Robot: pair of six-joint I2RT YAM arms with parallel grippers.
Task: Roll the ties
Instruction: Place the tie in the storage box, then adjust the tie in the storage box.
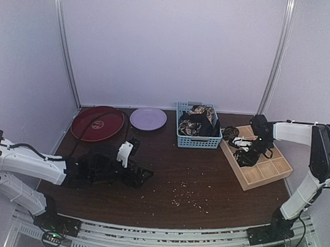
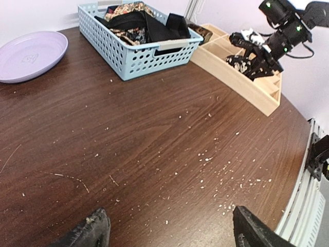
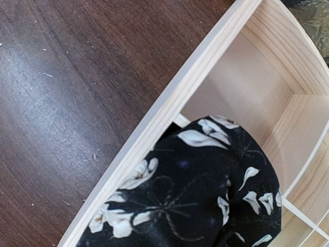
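black floral tie [image 3: 205,190] lies in the wooden tray [image 3: 154,128]. right end effector [image 1: 245,154]: grip cannot be told. left end effector [image 2: 172,234] spread wide, empty.

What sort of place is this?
Likely a lab test booth: plain white panel walls, a metal mounting rail at the near edge of the table, and a blue basket and wooden tray as props.

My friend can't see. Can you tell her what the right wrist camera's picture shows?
A bunched black tie with cream flowers sits in a compartment of a pale wooden tray, seen very close from above. Dark brown table fills the left side of the picture, beside the tray's wall.
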